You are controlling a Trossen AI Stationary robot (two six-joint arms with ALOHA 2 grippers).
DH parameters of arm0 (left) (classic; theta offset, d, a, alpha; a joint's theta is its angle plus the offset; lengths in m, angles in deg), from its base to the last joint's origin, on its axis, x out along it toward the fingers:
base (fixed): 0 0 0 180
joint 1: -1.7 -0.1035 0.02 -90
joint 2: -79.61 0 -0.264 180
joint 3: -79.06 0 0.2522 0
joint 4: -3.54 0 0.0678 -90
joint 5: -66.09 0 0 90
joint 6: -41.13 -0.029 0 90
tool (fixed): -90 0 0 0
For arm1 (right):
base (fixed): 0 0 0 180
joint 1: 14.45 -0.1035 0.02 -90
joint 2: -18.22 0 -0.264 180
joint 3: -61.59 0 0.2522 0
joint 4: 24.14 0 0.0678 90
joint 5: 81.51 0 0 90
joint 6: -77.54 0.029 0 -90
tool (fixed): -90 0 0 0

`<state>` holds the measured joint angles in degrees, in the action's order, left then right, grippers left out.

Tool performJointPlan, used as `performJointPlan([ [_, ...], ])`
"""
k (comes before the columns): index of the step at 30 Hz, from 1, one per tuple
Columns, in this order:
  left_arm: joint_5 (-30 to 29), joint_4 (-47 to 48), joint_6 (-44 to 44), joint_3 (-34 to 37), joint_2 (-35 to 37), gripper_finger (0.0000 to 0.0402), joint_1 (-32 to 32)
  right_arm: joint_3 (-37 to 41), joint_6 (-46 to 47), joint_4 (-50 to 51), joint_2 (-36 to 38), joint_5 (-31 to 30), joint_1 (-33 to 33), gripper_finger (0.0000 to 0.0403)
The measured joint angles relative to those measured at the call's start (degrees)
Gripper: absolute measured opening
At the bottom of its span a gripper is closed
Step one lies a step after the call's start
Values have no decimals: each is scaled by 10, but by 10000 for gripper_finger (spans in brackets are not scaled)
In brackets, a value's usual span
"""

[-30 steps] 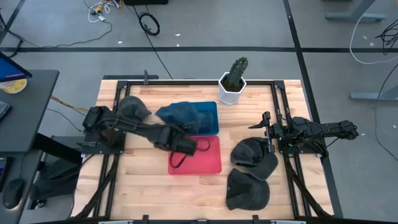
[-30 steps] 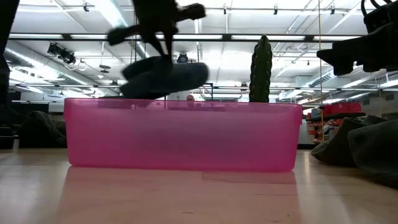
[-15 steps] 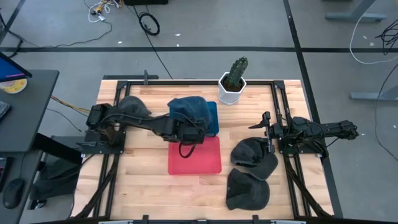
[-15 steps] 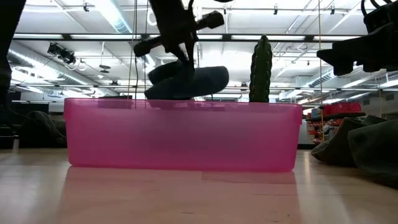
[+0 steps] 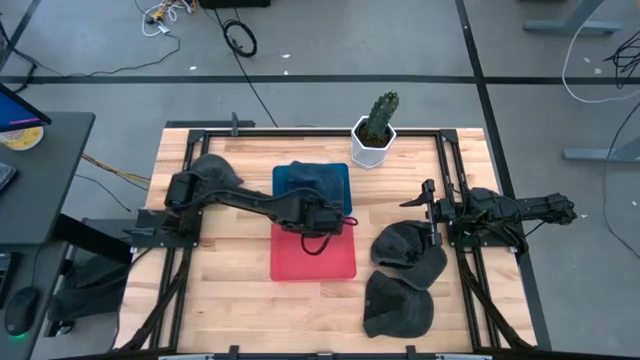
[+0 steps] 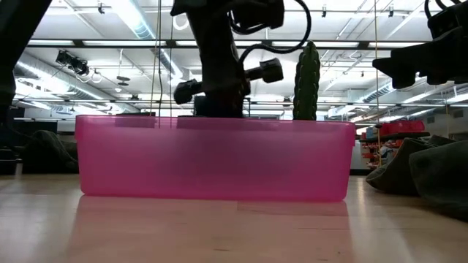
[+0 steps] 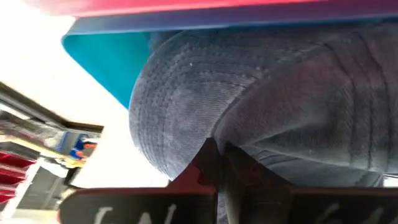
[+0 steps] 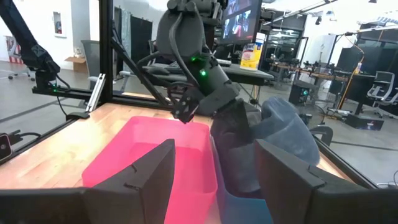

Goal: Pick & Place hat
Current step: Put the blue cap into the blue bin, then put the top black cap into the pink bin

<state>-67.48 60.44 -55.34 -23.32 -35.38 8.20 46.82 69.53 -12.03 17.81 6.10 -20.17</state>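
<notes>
From above, the left arm reaches across the desk (image 5: 220, 300), its gripper (image 5: 318, 205) over the seam between the blue bin (image 5: 345, 178) and the pink bin (image 5: 315, 262), and the blue hat (image 5: 308, 180) sits down in the blue bin, filling most of it. At one o'clock of the bins stands the cactus (image 5: 376, 127) in its white pot; at four o'clock two dark hats (image 5: 405, 275) lie on the wood, and another dark hat (image 5: 212, 170) rests at nine o'clock by the left arm's base. The right arm waits at three o'clock, gripper (image 5: 418, 198) near the desk's edge, fingers spread. At desk level, the pink bin (image 6: 212, 157) fills the front, the left arm reaching down behind it, cactus (image 6: 306, 71) beside it. From the left wrist, the fingers (image 7: 211, 165) are clenched on the hat (image 7: 267, 93), pinching its fabric, teal bin wall (image 7: 106, 59) behind. From the right wrist, its own gripper (image 8: 214, 163) is released, wide apart, looking at the left gripper (image 8: 233, 124) on the hat (image 8: 283, 127) over the blue bin.
</notes>
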Motion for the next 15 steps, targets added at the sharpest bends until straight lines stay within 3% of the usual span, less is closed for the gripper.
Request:
performJointPlan([
  [8, 4, -22, 52, 0, -4, 46, -3, 0, 0, 0, 0, 0, 0, 220],
  [15, -5, -21, 134, 0, -1, 143, -2, 0, 0, 0, 0, 0, 0, 220],
])
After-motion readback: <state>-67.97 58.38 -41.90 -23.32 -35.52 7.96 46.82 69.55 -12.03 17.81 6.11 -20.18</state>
